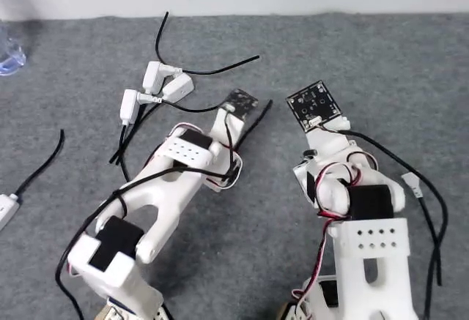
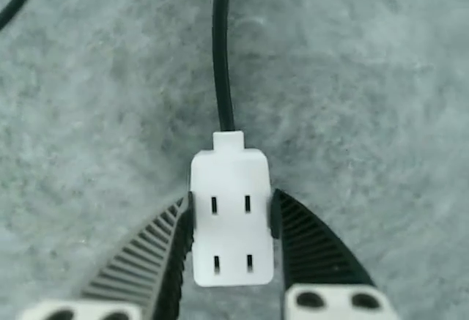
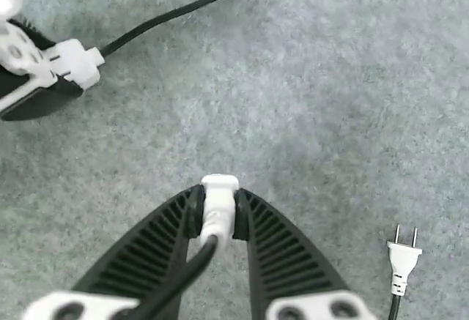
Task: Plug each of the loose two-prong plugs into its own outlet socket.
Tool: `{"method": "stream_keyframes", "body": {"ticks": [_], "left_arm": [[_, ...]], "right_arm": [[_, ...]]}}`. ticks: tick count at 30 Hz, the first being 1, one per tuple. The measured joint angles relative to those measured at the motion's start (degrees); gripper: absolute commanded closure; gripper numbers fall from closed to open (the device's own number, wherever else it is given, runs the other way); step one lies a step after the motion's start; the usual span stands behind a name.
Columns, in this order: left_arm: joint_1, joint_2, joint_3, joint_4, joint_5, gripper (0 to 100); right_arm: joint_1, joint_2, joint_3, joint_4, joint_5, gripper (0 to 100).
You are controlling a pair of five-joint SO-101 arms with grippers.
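Item 1. Left end effector (image 2: 231, 201): clenched, grasping a white socket (image 2: 231, 173). The ribbed black fingers (image 2: 304, 239) press against the socket's two long sides, with only the width of the block between them. The socket faces upward and shows two pairs of slots, one pair nearer the cord and one pair nearer the wrist. It lies flat on the grey counter (image 2: 381, 78). Its black cord (image 2: 222, 49) leaves the far end and runs straight away from the end effector.

Item 2. Right end effector (image 3: 218, 195): clenched, nearly closed, grasping a narrow white held plug (image 3: 218, 217) between its fingertips. The held plug's rounded end stands just beyond the tips. Its black lead (image 3: 187, 265) runs back between the fingers toward the wrist. Its prongs cannot be seen.

Item 3. Loose plug (image 3: 403, 255): white, with two prongs, lying free on the counter beside the right end effector but not touching it. The prongs point away from the wrist.

Item 4. White pieces (image 1: 157, 86): three, lying close together on the counter ahead of the arms, each with a black cord. Whether they are plugs or sockets cannot be told.

Item 5. Edge piece (image 1: 6, 209): white, with a black cord, well apart from the rest.
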Motion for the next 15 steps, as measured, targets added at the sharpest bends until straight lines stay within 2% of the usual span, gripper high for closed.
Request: {"method": "stream_keyframes", "body": {"ticks": [8, 15], "left_arm": [[1.1, 0.7, -1.6, 2.2, -10.3, 91], [1.4, 0.7, -1.8, 3.2, -11.2, 91]], "right_arm": [[-0.1, 1.1, 0.0, -0.5, 0.3, 99.1], [-0.1, 1.3, 0.0, -0.6, 0.3, 99.1]]}}
